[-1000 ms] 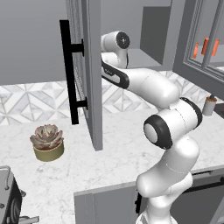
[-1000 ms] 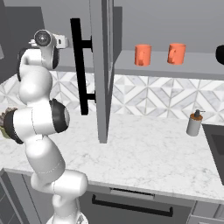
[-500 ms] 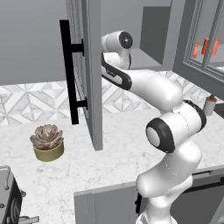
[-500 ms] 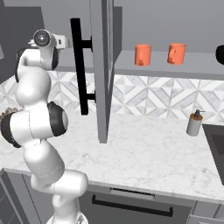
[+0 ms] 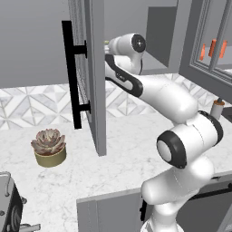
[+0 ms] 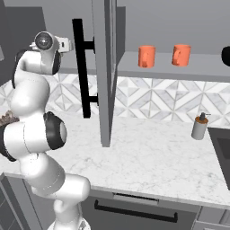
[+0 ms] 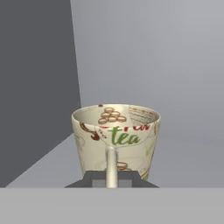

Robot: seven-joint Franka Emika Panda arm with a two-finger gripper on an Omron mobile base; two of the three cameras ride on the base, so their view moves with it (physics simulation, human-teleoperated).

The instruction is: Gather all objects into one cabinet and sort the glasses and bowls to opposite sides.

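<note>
The cream mug (image 7: 115, 140), printed "tea", is held up off the grey cabinet shelf (image 7: 52, 168) with its handle pinched in the narrowly closed end effector (image 7: 112, 178); next, I'd guess, carrying it on toward the orange cups (image 6: 146, 56).

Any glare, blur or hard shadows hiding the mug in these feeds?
Hand view: the mug is sharp and evenly lit, its print readable, no glare. Right base view: flat lighting, orange cups crisp. Left base view: cabinet door hides the hand.
</note>
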